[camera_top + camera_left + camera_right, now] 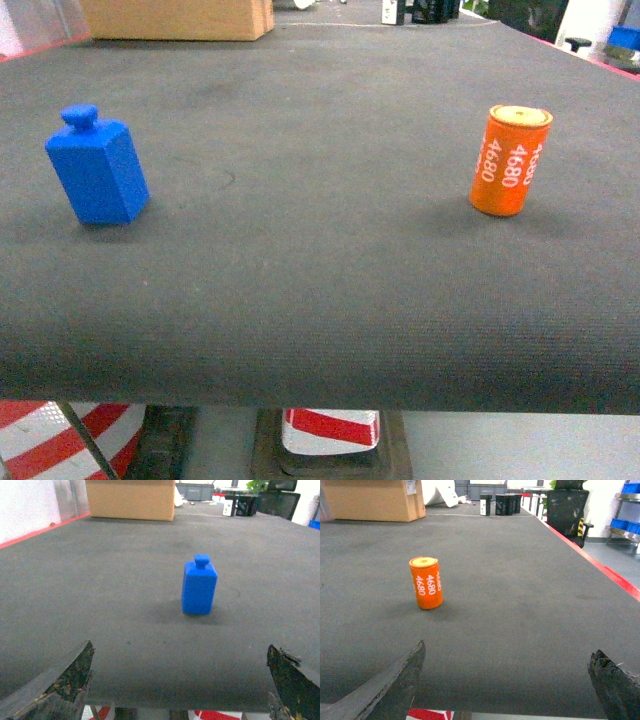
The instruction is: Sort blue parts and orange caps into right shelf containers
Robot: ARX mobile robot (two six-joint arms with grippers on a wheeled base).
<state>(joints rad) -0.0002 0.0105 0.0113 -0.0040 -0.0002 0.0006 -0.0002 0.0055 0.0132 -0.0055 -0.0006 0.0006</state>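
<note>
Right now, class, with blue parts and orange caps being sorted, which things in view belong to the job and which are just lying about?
Belong to the job:
- blue part, standing on the dark table
- orange cap, standing upright, marked 4680

Just lying about:
- cardboard box at the table's far edge
- black office chair beyond the table

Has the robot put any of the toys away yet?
Nothing looks put away yet. The blue part and the orange cap both stand on the grey table. The left gripper and right gripper are open and empty. Both pieces still need sorting.
</note>
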